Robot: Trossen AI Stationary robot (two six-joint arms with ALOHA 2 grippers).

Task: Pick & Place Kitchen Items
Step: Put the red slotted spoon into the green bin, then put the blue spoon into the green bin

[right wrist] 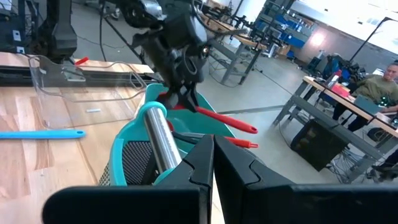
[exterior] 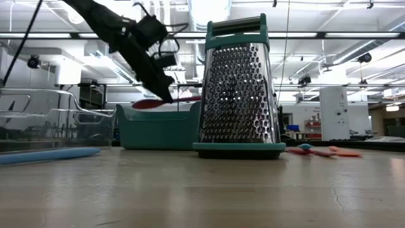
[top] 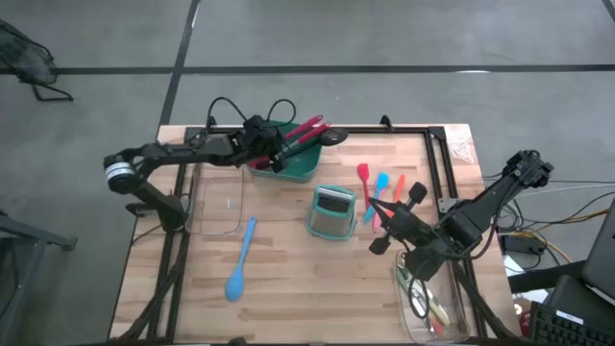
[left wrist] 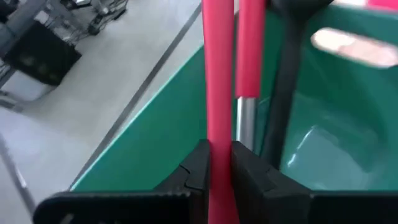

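At the upper centre of the high view, a red spoon (left wrist: 219, 93) is clamped between the left gripper (left wrist: 216, 163) fingers over the green tub (top: 300, 163), presumably for placing inside. At lower right, the right gripper (top: 378, 244) is parked, fingers together and empty.

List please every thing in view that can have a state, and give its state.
Left gripper: jaws shut on red spoon.
Red spoon: held, handle over the green tub.
Green tub: upright, utensils inside.
Right gripper: jaws shut, empty.
Grater: standing upright.
Blue spoon: lying flat on table.
Small spatulas: lying flat.
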